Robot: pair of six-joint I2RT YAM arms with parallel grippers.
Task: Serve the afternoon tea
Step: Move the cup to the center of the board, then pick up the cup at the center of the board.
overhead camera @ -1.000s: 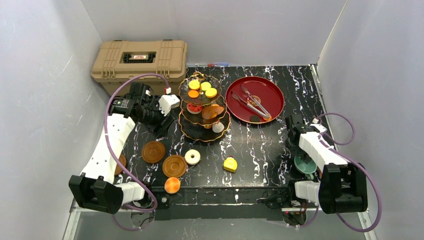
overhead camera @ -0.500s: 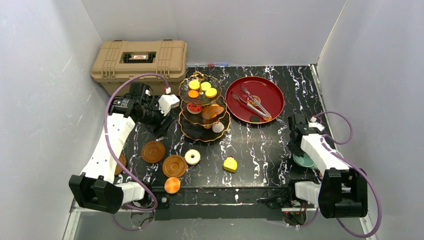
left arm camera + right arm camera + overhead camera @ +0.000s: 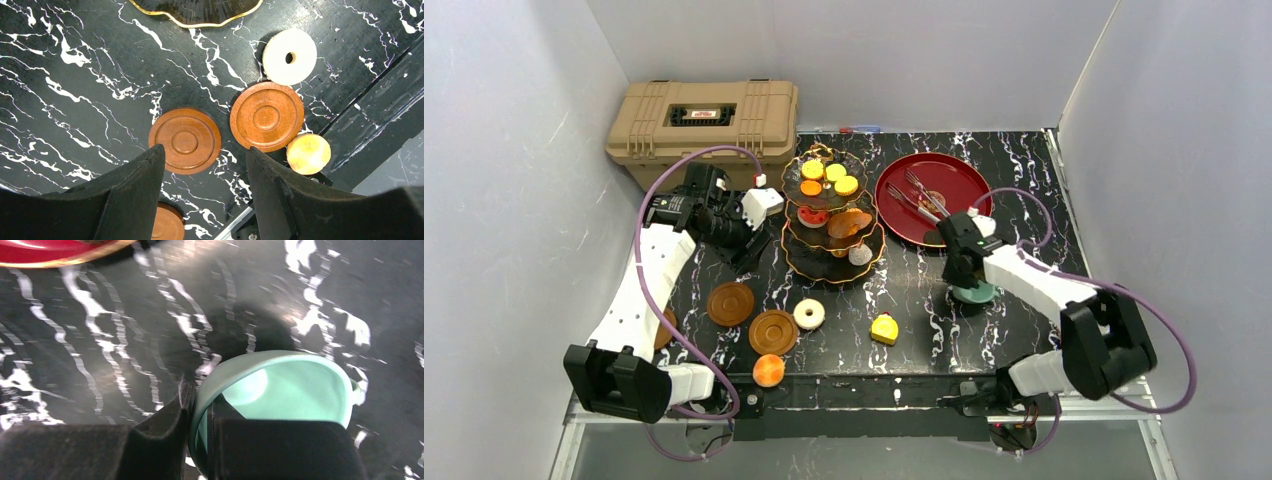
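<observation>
The teal cup [image 3: 975, 293] hangs just over the black marble table, right of centre. My right gripper [image 3: 964, 280] is shut on it. In the right wrist view one finger is inside the teal cup [image 3: 285, 390] and one outside, with the right gripper [image 3: 200, 400] pinching its rim. My left gripper [image 3: 746, 255] hovers open and empty beside the three-tier stand [image 3: 834, 215], which carries several sweets. Below the left gripper [image 3: 205, 152] lie brown saucers [image 3: 184, 140] [image 3: 266, 116], a white donut [image 3: 289, 56] and a yellow-orange macaron [image 3: 308, 153]. A third saucer [image 3: 166, 225] peeks between the fingers.
A red plate [image 3: 959, 180] with metal tongs lies behind the right gripper. A tan case [image 3: 704, 120] stands at the back left. A yellow cake [image 3: 884, 328] sits near the front edge, with an orange macaron [image 3: 768, 370] further left. Grey walls close both sides.
My right gripper closed on the teal cup at the near right edge. It then carried the cup left and away, toward the middle of the table. The left arm stayed still.
</observation>
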